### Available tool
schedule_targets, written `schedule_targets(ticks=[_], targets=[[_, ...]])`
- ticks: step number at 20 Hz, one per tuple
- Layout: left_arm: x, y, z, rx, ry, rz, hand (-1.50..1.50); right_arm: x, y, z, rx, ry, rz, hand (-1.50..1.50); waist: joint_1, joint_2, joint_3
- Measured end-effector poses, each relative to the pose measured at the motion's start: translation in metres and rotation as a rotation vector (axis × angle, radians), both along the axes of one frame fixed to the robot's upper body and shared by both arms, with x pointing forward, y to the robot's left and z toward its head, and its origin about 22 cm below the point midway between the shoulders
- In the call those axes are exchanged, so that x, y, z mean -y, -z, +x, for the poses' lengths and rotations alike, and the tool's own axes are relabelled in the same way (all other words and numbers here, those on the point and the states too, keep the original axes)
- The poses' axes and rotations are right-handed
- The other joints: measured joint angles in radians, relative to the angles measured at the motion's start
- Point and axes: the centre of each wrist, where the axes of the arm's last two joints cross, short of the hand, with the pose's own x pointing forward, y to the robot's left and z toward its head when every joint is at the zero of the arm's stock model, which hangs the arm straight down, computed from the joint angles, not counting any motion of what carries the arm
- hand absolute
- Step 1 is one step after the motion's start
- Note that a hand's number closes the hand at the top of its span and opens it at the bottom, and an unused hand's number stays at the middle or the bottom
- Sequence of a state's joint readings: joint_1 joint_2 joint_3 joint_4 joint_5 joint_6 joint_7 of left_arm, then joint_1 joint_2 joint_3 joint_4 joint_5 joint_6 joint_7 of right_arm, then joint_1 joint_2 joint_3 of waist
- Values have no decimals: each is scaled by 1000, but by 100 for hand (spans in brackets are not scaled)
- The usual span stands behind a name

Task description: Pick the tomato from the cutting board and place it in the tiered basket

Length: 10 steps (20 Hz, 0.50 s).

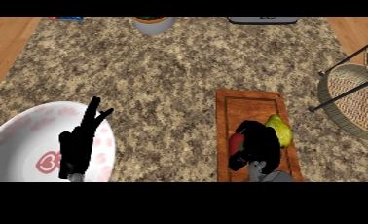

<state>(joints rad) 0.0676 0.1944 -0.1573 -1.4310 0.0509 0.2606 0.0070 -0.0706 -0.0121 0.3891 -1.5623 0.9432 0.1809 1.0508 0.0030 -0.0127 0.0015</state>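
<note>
A single view looks steeply down from head height onto a speckled stone counter (pixel 165 72), facing away from the robot toward the counter's far edge at the top. The near edge lies at the bottom, where both forearms enter. A wooden cutting board (pixel 251 106) sits low and right, close to the camera. A white plate (pixel 28 130) is cut off at lower left, and a wicker tiered basket (pixel 345 96) is cut off at the right edge. There is no second view to share any part of the scene.

I'm looking down at a speckled granite counter (pixel 165 72) filling the frame, wooden floor (pixel 14 38) showing at both upper corners.
</note>
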Motion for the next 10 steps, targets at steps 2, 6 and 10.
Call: schedule_targets(ticks=[2, 6, 10], targets=[[4, 2, 0, -5, 3, 3, 0, -2, 4, 3, 10, -15, -11, 150, 1, -1, -1], [2, 2, -1, 1, 6, 3, 0, -3, 11, 4, 38, -59, -80, 150, 1, -4, -2], [1, 4, -4, -5, -11, 6, 0, 49, 12, -10, 80, -98, -124, 150, -13, -7, -1]])
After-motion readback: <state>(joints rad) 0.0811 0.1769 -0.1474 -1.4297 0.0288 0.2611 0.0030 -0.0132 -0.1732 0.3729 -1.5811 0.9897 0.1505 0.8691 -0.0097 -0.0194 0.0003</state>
